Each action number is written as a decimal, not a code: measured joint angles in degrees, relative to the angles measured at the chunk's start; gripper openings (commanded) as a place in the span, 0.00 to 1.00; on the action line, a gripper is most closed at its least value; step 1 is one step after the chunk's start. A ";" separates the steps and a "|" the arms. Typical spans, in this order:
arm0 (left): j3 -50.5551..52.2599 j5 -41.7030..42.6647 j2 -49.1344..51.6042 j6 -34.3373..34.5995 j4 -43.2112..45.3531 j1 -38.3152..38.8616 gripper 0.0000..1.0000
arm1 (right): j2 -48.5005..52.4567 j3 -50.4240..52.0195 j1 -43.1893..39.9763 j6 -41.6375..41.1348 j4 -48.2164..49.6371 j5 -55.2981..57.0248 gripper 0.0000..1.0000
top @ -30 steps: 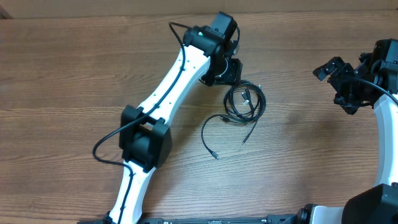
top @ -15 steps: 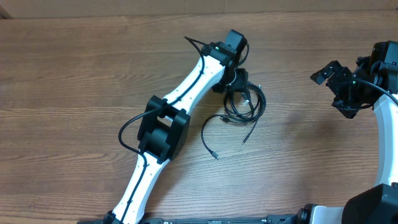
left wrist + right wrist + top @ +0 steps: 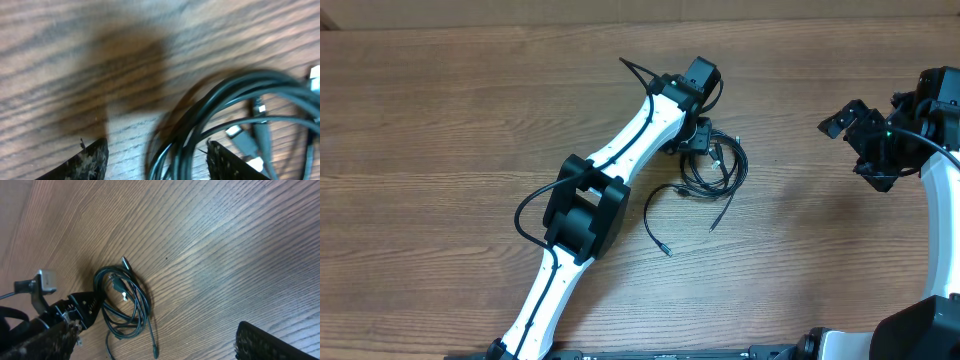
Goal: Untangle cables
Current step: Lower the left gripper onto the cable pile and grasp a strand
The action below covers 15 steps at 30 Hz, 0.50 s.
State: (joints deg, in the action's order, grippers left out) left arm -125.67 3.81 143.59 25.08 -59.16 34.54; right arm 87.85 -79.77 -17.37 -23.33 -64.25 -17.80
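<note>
left arm: stretched diagonally across the table (image 3: 440,120). left gripper (image 3: 704,140) at the coil's far left edge, jaws partly spread, strands lying between the fingers (image 3: 92,160), not pinched.
right arm: at the right edge, well apart. right gripper (image 3: 863,146) spread wide, empty.
cables (image 3: 715,168): coiled bundle mid-table, loose strand (image 3: 653,218) beside it.
surface: brown wood grain.
</note>
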 measured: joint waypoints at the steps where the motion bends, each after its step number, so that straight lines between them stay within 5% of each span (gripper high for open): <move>1: 0.48 -0.04 0.00 -0.22 -0.02 0.00 0.62 | 0.00 0.00 0.00 0.07 0.04 0.02 1.00; 6: 0.50 0.24 0.00 -0.92 -0.33 0.00 0.62 | 0.00 0.00 0.00 0.28 0.00 0.00 1.00; 9: 0.50 0.24 0.00 -1.60 -0.79 -0.02 0.51 | 0.00 0.00 0.00 0.46 0.00 0.00 1.00; 15: -2.78 1.31 0.00 -2.38 -7.21 -0.70 0.55 | 0.00 -0.02 0.00 0.50 0.87 0.00 1.00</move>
State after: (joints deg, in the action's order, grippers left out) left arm -128.44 5.13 143.59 22.70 -66.37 33.85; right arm 87.85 -79.79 -17.37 -22.83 -63.37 -17.80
